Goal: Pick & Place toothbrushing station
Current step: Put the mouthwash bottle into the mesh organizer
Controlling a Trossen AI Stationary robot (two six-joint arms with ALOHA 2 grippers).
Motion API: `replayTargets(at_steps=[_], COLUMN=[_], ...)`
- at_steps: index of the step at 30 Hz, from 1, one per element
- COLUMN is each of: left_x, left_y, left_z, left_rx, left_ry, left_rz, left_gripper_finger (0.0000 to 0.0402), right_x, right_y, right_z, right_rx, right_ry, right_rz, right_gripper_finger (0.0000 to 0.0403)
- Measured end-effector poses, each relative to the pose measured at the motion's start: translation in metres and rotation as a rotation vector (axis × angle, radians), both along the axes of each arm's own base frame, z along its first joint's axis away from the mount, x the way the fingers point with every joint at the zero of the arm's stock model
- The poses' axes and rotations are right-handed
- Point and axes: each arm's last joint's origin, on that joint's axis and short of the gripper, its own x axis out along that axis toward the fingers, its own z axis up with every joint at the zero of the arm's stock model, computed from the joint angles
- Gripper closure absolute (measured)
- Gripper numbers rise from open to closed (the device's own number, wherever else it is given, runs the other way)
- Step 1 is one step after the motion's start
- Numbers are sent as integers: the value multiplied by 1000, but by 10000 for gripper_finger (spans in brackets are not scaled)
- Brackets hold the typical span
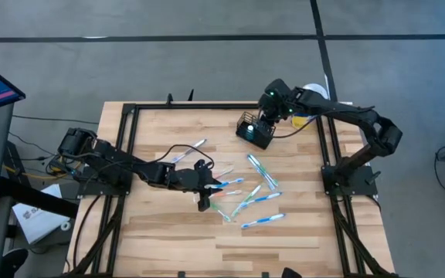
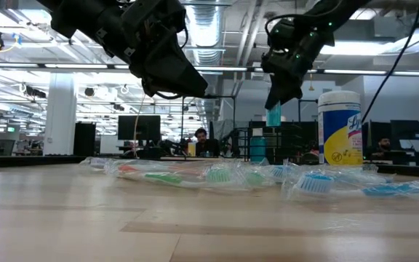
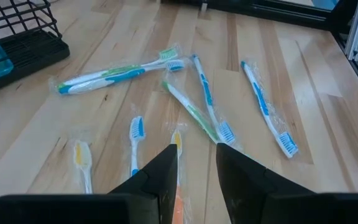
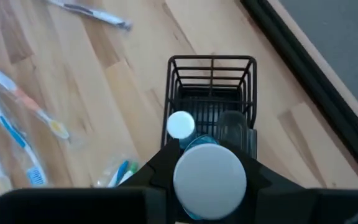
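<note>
From above, the right gripper [image 1: 271, 110] hangs directly over the black wire-mesh caddy [image 1: 255, 131] at the far right part of the table [image 1: 168, 239], its arm folded back from the right-hand post. To do this step well, the load should go down straight into an open cell, clear of the wire rim, and the fingers should part only once it is seated. The left gripper [image 1: 204, 194] reaches well above the middle of the table, with wrapped toothbrushes [image 1: 263, 221] strewn just beyond its tips

At table height, the right gripper [image 2: 276, 93] points down at a slant and pinches a teal item [image 2: 273, 115] that hangs below its fingers, above the caddy [image 2: 268, 142]; a white, yellow and blue canister [image 2: 339, 128] stands beside it. The left gripper [image 2: 169, 69] slants down nearer the camera, nothing visibly in it

The left wrist view shows its own fingers [image 3: 160, 174] narrowly parted and empty, an orange-handled toothbrush [image 3: 176, 180] lying between them on the wood

The right wrist view looks down past its fingers [image 4: 160, 165], which are closed on a round white-capped object [image 4: 210, 177]; the caddy [image 4: 212, 78] sits just ahead of the fingertips, already holding a white-topped piece [image 4: 180, 124]
</note>
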Motion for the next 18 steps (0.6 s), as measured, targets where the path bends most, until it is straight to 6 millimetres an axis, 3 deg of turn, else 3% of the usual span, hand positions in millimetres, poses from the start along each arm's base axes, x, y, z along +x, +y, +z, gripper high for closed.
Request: replayTargets(at_steps=[18], left_x=[0], left_y=[0], left_z=[0], left_rx=[-2], left_ry=[-6], left_rz=[-1], left_gripper_finger=[298], right_x=[3], right_y=[-1], right_z=[-12], right_rx=[-7], right_ry=[-16], right_rz=[-1], right_gripper_finger=[324])
